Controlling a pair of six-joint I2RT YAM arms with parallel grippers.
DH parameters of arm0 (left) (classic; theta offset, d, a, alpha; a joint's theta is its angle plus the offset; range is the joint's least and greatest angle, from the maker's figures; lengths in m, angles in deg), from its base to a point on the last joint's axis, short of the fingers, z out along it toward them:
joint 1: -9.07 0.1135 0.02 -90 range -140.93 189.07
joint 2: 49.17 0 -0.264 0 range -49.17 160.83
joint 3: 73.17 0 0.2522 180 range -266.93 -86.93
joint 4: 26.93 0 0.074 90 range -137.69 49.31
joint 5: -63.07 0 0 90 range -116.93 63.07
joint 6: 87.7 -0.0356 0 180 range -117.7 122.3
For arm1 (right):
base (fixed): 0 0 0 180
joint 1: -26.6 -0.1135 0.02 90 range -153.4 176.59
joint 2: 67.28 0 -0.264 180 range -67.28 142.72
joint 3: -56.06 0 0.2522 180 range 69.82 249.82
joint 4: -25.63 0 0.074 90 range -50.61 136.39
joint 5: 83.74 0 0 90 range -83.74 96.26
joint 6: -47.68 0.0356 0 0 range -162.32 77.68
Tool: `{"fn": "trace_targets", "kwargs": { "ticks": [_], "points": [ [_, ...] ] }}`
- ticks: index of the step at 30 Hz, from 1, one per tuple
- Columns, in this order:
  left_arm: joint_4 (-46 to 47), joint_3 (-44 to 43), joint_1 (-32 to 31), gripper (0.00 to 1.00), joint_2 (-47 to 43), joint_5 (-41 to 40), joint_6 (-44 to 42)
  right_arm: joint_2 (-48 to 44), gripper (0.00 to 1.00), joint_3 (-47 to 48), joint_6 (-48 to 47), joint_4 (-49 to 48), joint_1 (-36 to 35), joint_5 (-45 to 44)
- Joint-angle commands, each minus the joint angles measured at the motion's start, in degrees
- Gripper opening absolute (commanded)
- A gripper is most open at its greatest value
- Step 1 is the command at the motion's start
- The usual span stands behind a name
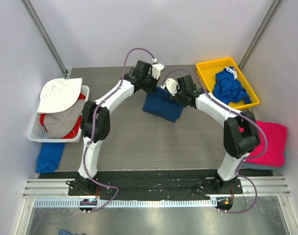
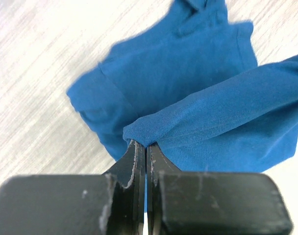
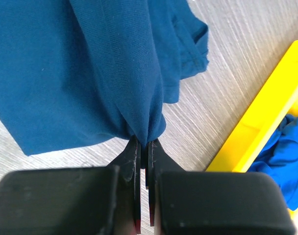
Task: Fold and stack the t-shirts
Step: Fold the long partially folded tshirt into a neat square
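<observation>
- The two arms meet over the middle of the grey wood-grain table (image 1: 139,142), both bent in toward a dark blue t-shirt (image 1: 162,106) that hangs bunched there.
- The left gripper (image 2: 145,147) is clamped tight on a rolled fold of the dark blue t-shirt (image 2: 188,88). Its jaws are pressed together with the cloth pinched at their tips, and the rest of the garment hangs below them.
- The right gripper (image 3: 144,144) is likewise closed on a gathered pleat of the same shirt (image 3: 65,73), which hangs down from its tips.
- From above, the left gripper (image 1: 156,87) and the right gripper (image 1: 169,97) stand close together at the far edge of the garment.
- A yellow tray (image 1: 208,66) sits at the table's far right corner, holding a crumpled royal-blue t-shirt (image 1: 230,88) with white lettering showing. The right wrist view catches the tray's wall (image 3: 257,127) just beside the held shirt.
- A magenta-pink t-shirt (image 1: 271,142) lies folded at the right edge of the table, partly behind the right arm.
- On the left, a white basket (image 1: 34,133) is heaped with white, grey and red cloth, and a blue garment (image 1: 50,155) lies on its near side.
</observation>
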Motion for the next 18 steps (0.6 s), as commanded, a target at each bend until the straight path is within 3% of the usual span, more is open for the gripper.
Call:
{"fn": "trace_targets", "kwargs": {
  "ticks": [1, 18],
  "points": [
    [1.3, -5.7, 1.1, 0.00, 1.3, -1.2, -0.5, -1.5, 0.01, 2.7, -0.8, -1.2, 1.0, 0.0],
    [-0.2, -19.2, 1.2, 0.00, 12.3, -2.7, -2.5, 7.0, 0.01, 8.7, -1.9, -1.4, 4.4, 0.5]
  ]
}}
